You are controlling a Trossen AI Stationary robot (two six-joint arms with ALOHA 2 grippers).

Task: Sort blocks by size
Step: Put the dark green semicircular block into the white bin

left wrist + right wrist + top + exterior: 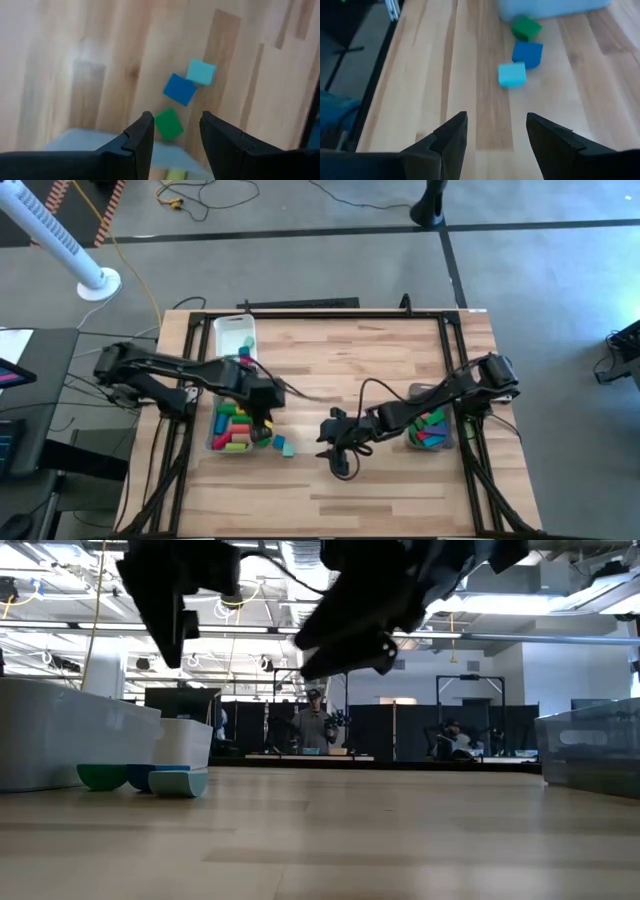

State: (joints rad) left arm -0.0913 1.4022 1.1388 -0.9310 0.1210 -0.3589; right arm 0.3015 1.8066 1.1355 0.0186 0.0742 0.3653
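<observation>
1. Above the left bin [236,430], the left pincer [175,135] hangs with its fingers a little apart and nothing between them — no block touched.
2. Right of that bin, out over bare table [380,360], the right pincer [496,131] is spread wide and holds nothing.
3. Three loose blocks lie on the table just beside the left bin's right corner: a green block [168,125] touching the bin wall, a blue block [179,89] next to it, and a light-blue block [201,72] farthest from the bin.
4. Two clear bins hold mixed coloured blocks — the left bin and a right bin [432,430]; their counts cannot be told.
5. One white tray [235,336] stands behind the left bin, near the table's far edge.
6. Between the left bin and the right bin the table is open wood.
</observation>
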